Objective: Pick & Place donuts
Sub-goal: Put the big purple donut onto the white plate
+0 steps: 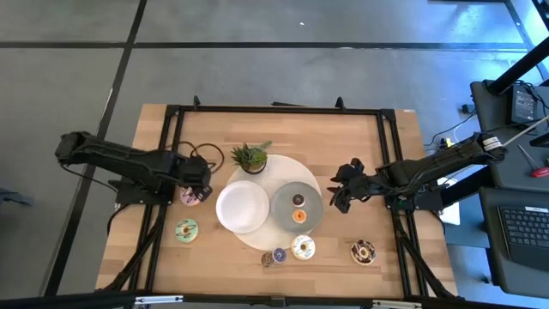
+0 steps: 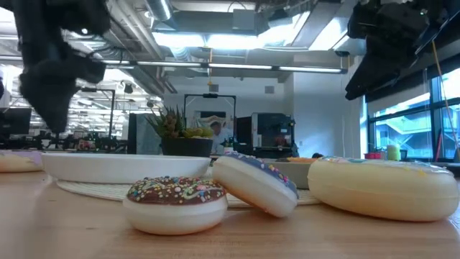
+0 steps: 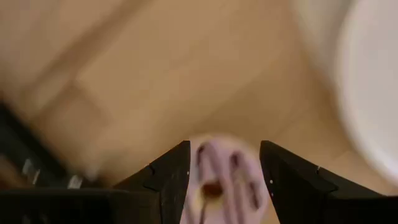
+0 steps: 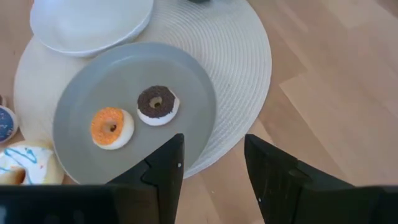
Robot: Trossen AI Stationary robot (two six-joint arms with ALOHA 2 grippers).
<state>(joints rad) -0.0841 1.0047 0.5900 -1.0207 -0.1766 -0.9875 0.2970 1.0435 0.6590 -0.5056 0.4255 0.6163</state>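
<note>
While two donuts already lie on the grey plate (image 1: 286, 209), the step in hand appears to be the pick of the pink donut (image 1: 190, 196).

High view: left gripper (image 1: 199, 190) sits over the pink donut, left of the white plate (image 1: 241, 207) and apart from its rim. Right gripper (image 1: 340, 190) waits just right of the grey plate. The brown donut (image 1: 298, 200) and orange donut (image 1: 299, 216) rest on the grey plate. The green donut (image 1: 187, 229) lies below and left of the white plate. Below the grey plate lie a blue donut (image 1: 279, 255) and a white donut (image 1: 303, 247); a brown donut (image 1: 363, 251) with light stripes lies farther right. A plant (image 1: 250, 157) stands above the white plate.

Low view: three donuts in the foreground, one sprinkled, the blue one tilted against the sprinkled one, one pale cream. Both arms hang above.

Left wrist view: the fingers (image 3: 169, 179) stand apart with the pink donut between them, not clamped; contact cannot be told. Pink icing with darker stripes shows.

Right wrist view: the fingers (image 4: 163, 165) stand apart with nothing between them, above the grey plate's near rim. Orange and brown rings lie side by side, apart.

Judgement: the next move calls for closing squarely on the pink ring, lifting it, and carrying it to a plate, probably the white one close by.
</note>
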